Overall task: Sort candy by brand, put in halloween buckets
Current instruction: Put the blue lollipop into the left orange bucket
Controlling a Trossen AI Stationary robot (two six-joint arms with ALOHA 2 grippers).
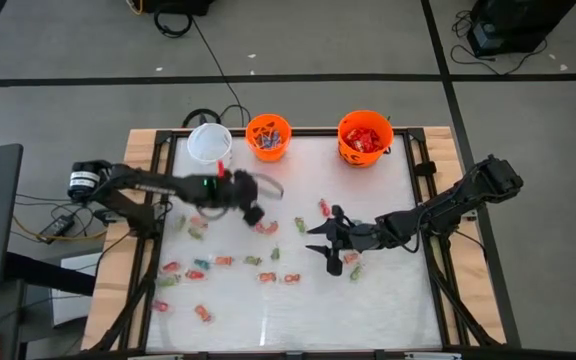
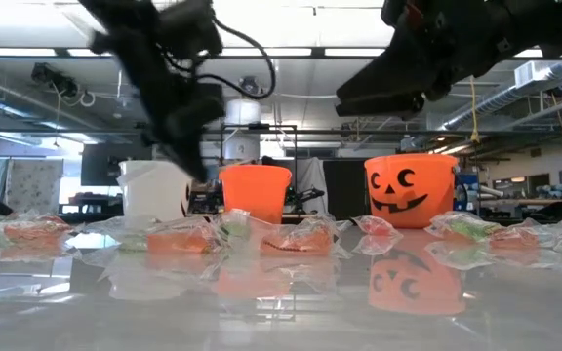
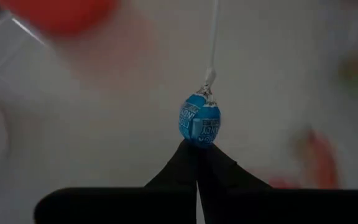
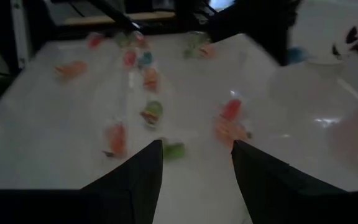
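**Left gripper pinches a blue lollipop above the surface**

Our left gripper (image 3: pixel 197 148) is closed tight on a blue-wrapped lollipop (image 3: pixel 199 121), holding the wrapped head at its fingertips with the white stick pointing away from the fingers. In the high view this gripper (image 1: pixel 254 214) sits over the left half of the surface (image 1: pixel 388 300), a little in front of the white bucket (image 1: pixel 209 141) and the small orange bucket (image 1: pixel 268 136). In the low view it hangs raised above the candy, in front of the white bucket (image 2: pixel 154 188).

Our right gripper (image 1: pixel 320 240) reaches in from the right, raised well above the middle of the surface, with its fingers spread wide and nothing between them. Its wrist view shows both fingers (image 4: pixel 135 177) apart above loose candy (image 4: pixel 153 112), with a green piece (image 4: pixel 174 150) lying just past the gap.

The three buckets stand along the far edge: white at the left, the small orange one beside it with blue and mixed pieces inside, and the larger orange bucket (image 1: pixel 365 137) to the right, holding red packets. Its jack-o'-lantern face (image 2: pixel 399 192) shows in the low view.

The rest of the candy (image 1: pixel 205 264) lies scattered across the left and middle of the surface in red, orange, green and pink wrappers, mostly apart from one another.
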